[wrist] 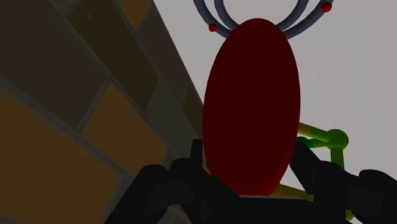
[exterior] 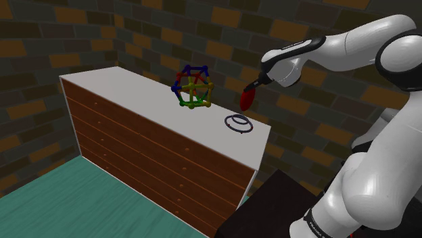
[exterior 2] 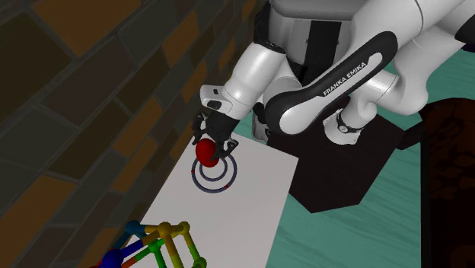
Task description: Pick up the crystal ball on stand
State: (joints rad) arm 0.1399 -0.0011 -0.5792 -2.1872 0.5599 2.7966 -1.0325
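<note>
The crystal ball is a dark red, flattened oval, and my black gripper is shut on it, holding it in the air above the white top of the dresser. Its stand, a set of thin grey rings with small red beads, lies flat on the dresser top just below the ball. In the second exterior view the red ball hangs over the rings in the gripper. In the wrist view both fingers clasp the ball, with the rings beyond it.
A frame of coloured rods and balls stands on the dresser top further along, near the brick wall. The dresser has brown drawer fronts. My dark stand sits beside its end, on a teal floor.
</note>
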